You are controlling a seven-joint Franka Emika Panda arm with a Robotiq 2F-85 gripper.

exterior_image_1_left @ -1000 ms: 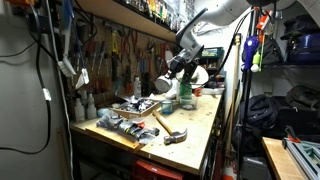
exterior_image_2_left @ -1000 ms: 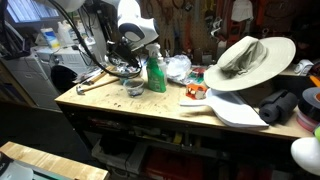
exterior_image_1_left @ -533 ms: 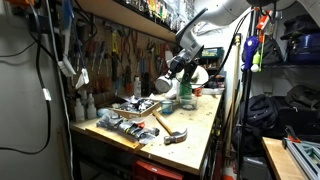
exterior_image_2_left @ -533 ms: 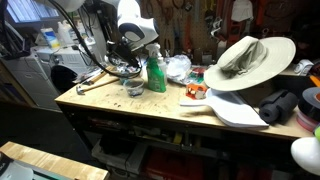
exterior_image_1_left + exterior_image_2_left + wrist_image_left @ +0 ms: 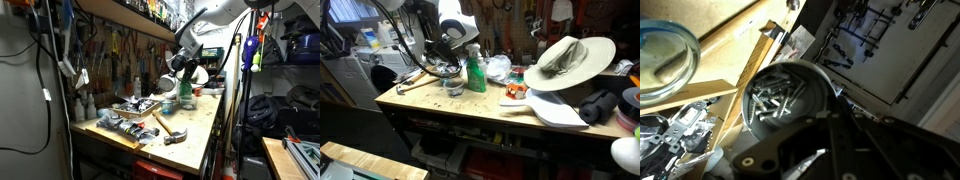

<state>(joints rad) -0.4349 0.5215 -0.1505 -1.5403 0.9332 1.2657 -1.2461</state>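
Since 1 s ago: gripper + bowl nudged slightly toward bottle.

In an exterior view: gripper [image 5: 177, 70] pinched tight on rim of metal bowl [image 5: 167, 84], held above bench [image 5: 200, 125], just beside green bottle [image 5: 186, 95]; hammer [image 5: 170, 130] nearer front.

In an exterior view: gripper [image 5: 451, 54] over metal bowl [image 5: 444, 68], next to green bottle [image 5: 476, 72]; hat [image 5: 568, 58] well apart.

Wrist view: metal bowl [image 5: 810, 80] holds screws [image 5: 775, 100]; glass dish [image 5: 665, 60] at far edge.

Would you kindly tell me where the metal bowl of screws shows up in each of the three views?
Exterior view: metal bowl just left of centre, held by the gripper above the bench.
Exterior view: metal bowl upper left, under the gripper.
Wrist view: metal bowl in the centre, screws inside.
Shared landmark: green bottle beside it in both exterior views.
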